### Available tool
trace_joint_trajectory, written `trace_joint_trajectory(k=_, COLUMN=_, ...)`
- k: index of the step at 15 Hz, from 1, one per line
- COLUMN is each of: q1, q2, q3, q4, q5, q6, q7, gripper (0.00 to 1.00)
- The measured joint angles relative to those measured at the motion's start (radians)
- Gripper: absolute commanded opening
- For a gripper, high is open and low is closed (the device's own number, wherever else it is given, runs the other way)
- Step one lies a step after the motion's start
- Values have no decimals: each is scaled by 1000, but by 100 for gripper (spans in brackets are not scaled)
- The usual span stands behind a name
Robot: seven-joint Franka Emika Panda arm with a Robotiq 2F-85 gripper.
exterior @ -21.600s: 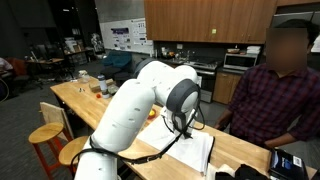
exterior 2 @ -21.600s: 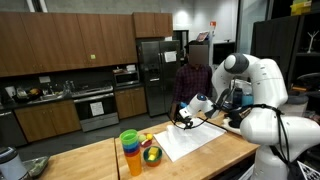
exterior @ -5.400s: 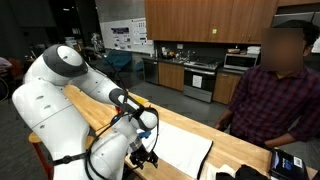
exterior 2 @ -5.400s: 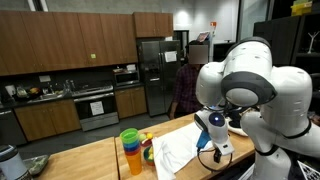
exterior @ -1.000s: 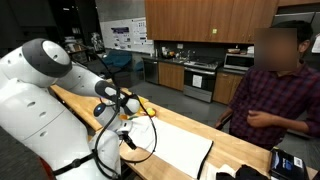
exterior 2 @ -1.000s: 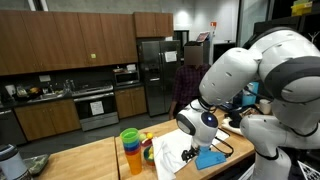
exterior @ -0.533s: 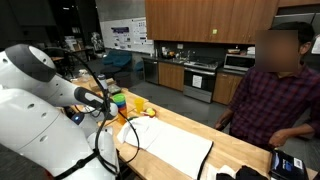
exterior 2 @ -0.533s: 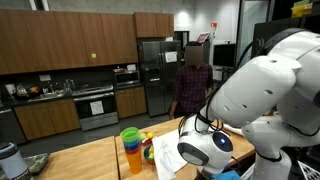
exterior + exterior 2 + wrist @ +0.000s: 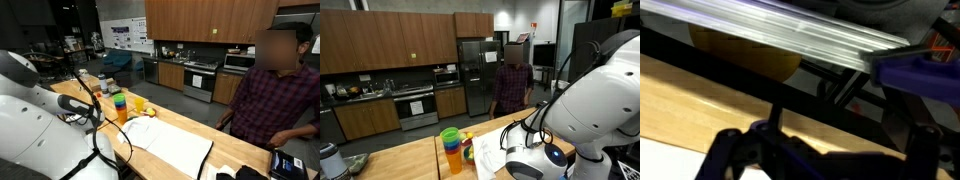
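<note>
Pincer: the pincer [image 9: 825, 158] is shown only in the wrist view, where its dark fingers are spread wide and nothing is held between them. In the first exterior view it is hidden behind the arm [image 9: 40, 110]; in the second it is below the bottom edge of the picture.
Landmark: the stack of cups [image 9: 117, 105] [image 9: 450, 152] is taken as the reference for every place below.
White cloth: the white cloth [image 9: 175, 145] [image 9: 492, 148] is laid on the bench [image 9: 235, 150] just beside the stack of cups and is spread away from it. Its edge nearest the stack is raised and rumpled.
Contact: no touch between pincer and white cloth can be made out. The arm is held on the camera side of the stack of cups in an exterior view.
Other things: a bowl of fruit [image 9: 471, 154] is set touching or just beside the stack of cups. A person [image 9: 275, 90] is standing well apart from it, past the far end of the cloth.
Done: the cloth is judged to be set down and let go, most of it lying flat.
Left: only the rumpled edge by the stack of cups is judged unfinished. Whether it is meant to be smoothed cannot be told.
</note>
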Motion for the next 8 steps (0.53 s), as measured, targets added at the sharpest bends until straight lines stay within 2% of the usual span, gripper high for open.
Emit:
trace_joint_trajectory(k=4, q1=-2, q2=2, q3=-2, q4=0, q5=0, q6=0, q7=-2, gripper=100)
trace_joint_trajectory(k=8, q1=45, q2=2, q3=-44, q4=-10, q5=0, q6=0, q7=-2, gripper=100)
